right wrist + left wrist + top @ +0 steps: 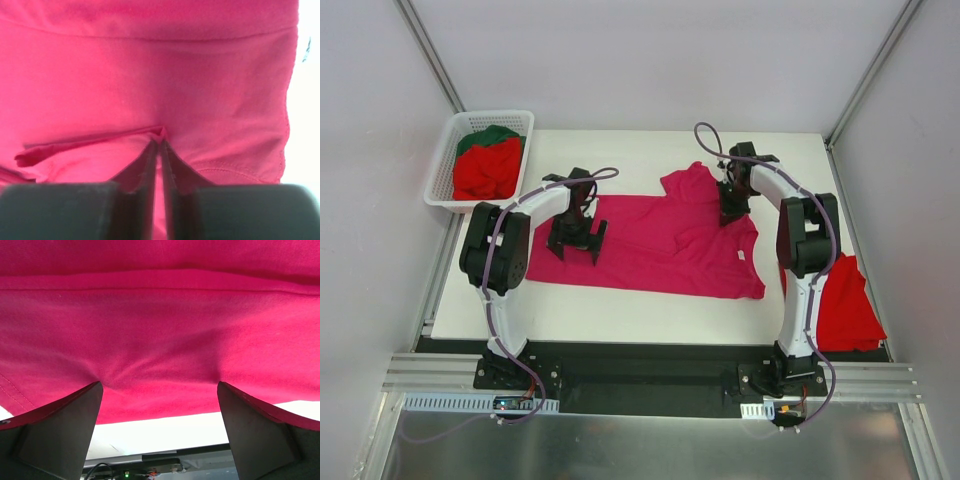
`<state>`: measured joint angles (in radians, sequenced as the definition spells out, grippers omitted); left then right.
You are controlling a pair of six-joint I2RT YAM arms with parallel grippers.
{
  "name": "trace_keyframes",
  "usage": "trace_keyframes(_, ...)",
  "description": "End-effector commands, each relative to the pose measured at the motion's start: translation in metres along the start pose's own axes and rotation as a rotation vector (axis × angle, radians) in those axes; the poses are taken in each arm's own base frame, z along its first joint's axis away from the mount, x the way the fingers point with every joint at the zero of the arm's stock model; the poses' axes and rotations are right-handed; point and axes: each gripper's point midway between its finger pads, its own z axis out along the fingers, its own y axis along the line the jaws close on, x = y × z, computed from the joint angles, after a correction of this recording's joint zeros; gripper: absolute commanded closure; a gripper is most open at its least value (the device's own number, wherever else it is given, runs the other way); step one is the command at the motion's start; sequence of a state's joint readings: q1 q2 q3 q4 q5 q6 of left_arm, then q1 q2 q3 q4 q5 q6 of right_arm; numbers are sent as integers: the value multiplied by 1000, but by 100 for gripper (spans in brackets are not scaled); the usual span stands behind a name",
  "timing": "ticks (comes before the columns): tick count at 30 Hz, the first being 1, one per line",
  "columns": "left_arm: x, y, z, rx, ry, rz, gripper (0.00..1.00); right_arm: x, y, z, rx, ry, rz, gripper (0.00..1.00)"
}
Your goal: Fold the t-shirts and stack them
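A magenta-pink t-shirt lies spread across the middle of the white table. My left gripper stands open on the shirt's left part, its two fingertips pressed into the cloth near the front hem. At the shirt's far right, by the sleeve, my right gripper is shut on a small raised fold of the magenta cloth, pinched at its tips. A bright red t-shirt lies bunched at the table's right edge.
A white lattice basket stands at the far left corner, holding a red shirt with a dark green one behind it. Bare white table shows in front of the magenta shirt.
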<state>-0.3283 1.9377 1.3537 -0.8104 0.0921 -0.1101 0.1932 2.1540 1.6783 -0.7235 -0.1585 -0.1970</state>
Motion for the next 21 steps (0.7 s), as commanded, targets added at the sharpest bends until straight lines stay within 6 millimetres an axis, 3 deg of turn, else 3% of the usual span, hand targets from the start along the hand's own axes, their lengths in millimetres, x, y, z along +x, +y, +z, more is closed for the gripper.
trace_keyframes(1, 0, 4, -3, -34, 13, 31, 1, -9, 5, -11, -10, -20, -10, 96)
trace_keyframes(2, 1, 5, -2, -36, 17, 32, 1, -9, 5, -12, -7, -21, -13, 99)
trace_keyframes(14, 7, 12, 2, -72, 33, 36, 1, -28, -3, -43, 25, -93, -16, 99)
trace_keyframes(21, 8, 13, 2, -77, 34, 39, 1, -28, -14, -53, 38, -107, 7, 99)
